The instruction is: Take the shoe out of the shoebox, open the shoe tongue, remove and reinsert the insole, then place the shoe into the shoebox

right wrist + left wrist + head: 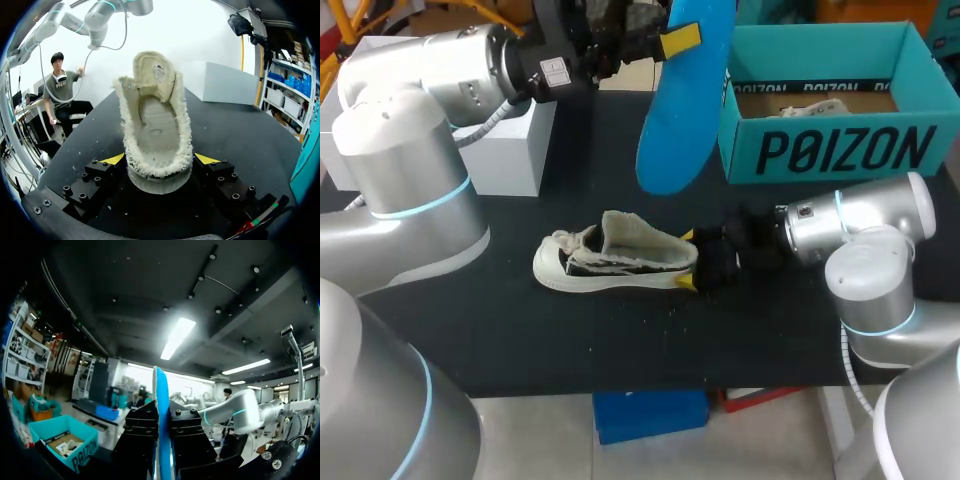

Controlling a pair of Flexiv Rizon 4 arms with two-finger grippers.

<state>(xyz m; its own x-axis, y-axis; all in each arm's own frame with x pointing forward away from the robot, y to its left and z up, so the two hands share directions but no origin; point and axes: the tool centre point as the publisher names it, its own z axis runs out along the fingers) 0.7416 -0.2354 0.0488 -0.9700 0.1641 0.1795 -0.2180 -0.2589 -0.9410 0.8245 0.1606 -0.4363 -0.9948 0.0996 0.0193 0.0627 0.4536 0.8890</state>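
A blue insole (682, 100) hangs high over the back of the table, pinched near its upper end by my left gripper (685, 40), which is shut on it. In the left wrist view the insole (161, 390) stands edge-on between the black fingers of that gripper (161, 440). A cream low-top shoe (615, 265) with frayed edges lies on the black table, toe to the left, tongue pulled up. My right gripper (692, 261) clasps its heel from both sides. The right wrist view looks into the shoe (157, 115), with the gripper (159, 160) and its yellow tips against the heel sides.
The teal shoebox (830, 150) stands open at the back right with paper inside, also seen beside my left gripper (65, 442). A white box (510, 145) sits at the back left. The black table (620, 340) is bare in front of the shoe.
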